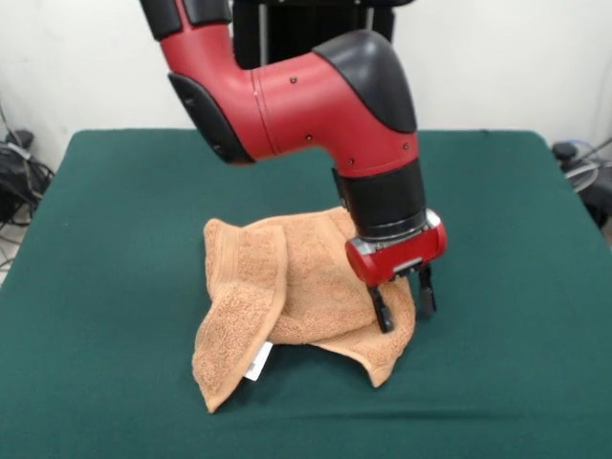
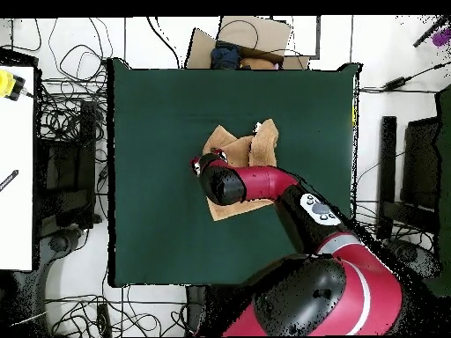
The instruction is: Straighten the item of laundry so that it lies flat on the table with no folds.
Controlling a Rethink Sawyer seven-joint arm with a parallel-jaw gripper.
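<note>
The light orange-tan towel (image 1: pixel 287 287) lies crumpled near the middle of the dark green table (image 1: pixel 115 239). Its left side is folded over into a long flap, and a small white tag (image 1: pixel 256 361) shows at the near edge. My gripper (image 1: pixel 404 306) points down at the towel's right edge. The black fingers (image 1: pixel 382 312) stand apart, open, either side of the towel's right fold. In the overhead view the arm covers much of the towel (image 2: pixel 251 145), and the red and black arm shows stretched over the table (image 2: pixel 158 106).
The red arm (image 1: pixel 306 105) reaches down over the table's far half. Off the table, the overhead view shows cable tangles (image 2: pixel 75 114) at the left, a cardboard box (image 2: pixel 251 35) past the top edge and a white bench (image 2: pixel 16 158) at the far left.
</note>
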